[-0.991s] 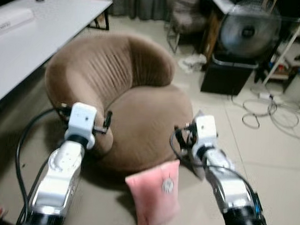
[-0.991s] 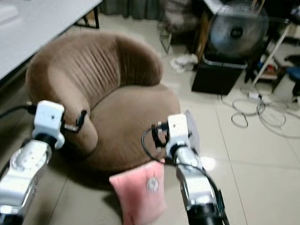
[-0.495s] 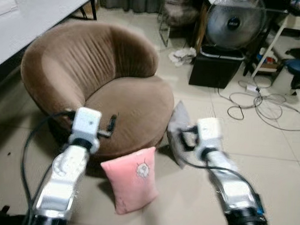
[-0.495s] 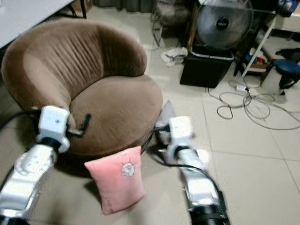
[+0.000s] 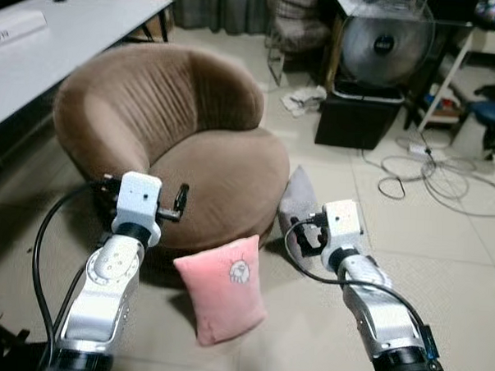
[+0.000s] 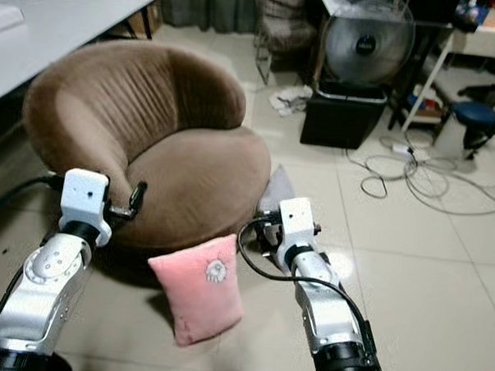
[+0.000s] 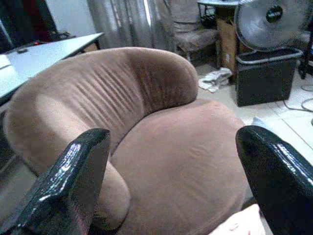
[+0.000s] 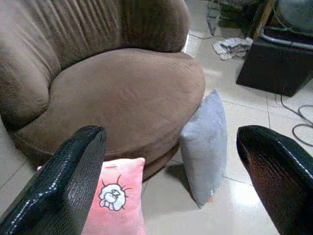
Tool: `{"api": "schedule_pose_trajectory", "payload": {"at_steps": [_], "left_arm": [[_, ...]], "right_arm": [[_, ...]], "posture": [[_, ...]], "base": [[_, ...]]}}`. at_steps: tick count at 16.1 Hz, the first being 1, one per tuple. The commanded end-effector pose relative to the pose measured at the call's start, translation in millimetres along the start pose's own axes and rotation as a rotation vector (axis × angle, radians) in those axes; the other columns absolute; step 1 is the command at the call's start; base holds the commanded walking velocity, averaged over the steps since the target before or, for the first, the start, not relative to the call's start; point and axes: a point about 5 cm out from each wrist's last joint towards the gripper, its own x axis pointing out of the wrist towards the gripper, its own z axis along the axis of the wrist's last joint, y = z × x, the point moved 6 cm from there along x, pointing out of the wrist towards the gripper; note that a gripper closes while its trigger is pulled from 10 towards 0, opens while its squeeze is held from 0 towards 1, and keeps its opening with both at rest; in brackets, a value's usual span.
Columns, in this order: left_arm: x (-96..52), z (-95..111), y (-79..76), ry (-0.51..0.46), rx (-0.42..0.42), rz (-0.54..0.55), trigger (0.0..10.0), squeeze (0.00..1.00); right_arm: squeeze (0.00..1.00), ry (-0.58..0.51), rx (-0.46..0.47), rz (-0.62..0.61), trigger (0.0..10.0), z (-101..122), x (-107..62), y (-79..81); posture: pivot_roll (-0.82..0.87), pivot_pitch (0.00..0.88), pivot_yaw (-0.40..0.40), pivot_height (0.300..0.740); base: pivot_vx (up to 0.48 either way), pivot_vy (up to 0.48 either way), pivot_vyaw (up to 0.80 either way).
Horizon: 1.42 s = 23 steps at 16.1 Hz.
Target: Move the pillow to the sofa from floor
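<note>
A pink pillow with a small cartoon print stands on the tiled floor, leaning against the front of the round brown sofa. A grey pillow leans on the sofa's right side. My left gripper hovers in front of the sofa, pointing at it, open and empty; between its fingers I see the seat. My right gripper hangs open just right of the pink pillow and near the grey pillow, touching neither.
A white table runs along the left. Behind the sofa stand a chair and a fan on a black box. Cables trail over the tiles at right, near a blue stool.
The whole view has shifted as the camera moved. Both pillows stay where they were on the floor, and both grippers stay open and empty.
</note>
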Motion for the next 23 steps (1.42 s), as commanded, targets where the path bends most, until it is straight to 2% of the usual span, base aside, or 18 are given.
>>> {"api": "schedule_pose_trajectory", "payload": {"at_steps": [1, 4, 10, 18, 20, 23], "left_arm": [[0.3, -1, -4.4, -0.001, -0.006, -0.016, 10.0, 0.0], [-2.2, -6, -6.2, 0.008, -0.015, -0.022, 10.0, 0.0], [-7.2, -20, -4.4, 0.051, -0.015, -0.021, 10.0, 0.0], [-5.6, -21, -5.8, 0.053, -0.006, -0.036, 10.0, 0.0], [-4.4, -25, -9.0, 0.063, 0.001, -0.056, 10.0, 0.0], [-3.4, -28, -11.0, 0.071, 0.007, -0.073, 10.0, 0.0]], "right_arm": [[0.0, -0.017, -0.02, -0.009, 10.0, 7, -0.7, -7.1], [0.0, -0.01, -0.024, -0.01, 10.0, 5, -0.2, -8.6], [0.0, 0.017, -0.036, 0.012, 10.0, 0, 3.2, -5.2], [0.0, 0.036, -0.027, -0.004, 10.0, -7, 3.7, -10.1], [0.0, 0.07, 0.0, -0.025, 10.0, -21, 1.6, -14.9], [0.0, 0.084, -0.004, -0.036, 10.0, -27, -2.0, -17.8]], "posture": [[0.13, 0.0, 0.023, 0.74], [0.13, 0.0, 0.023, 0.74], [0.16, 0.0, -0.015, 0.74], [0.15, 0.0, -0.004, 0.74], [0.14, 0.0, 0.008, 0.74], [0.13, 0.0, 0.019, 0.74]], "base": [[0.0, 0.0, 0.72], [0.319, 0.0, 0.67], [0.356, 0.0, 0.0], [0.382, 0.0, 0.0], [0.388, 0.0, 0.0], [0.393, 0.0, 0.0]]}}
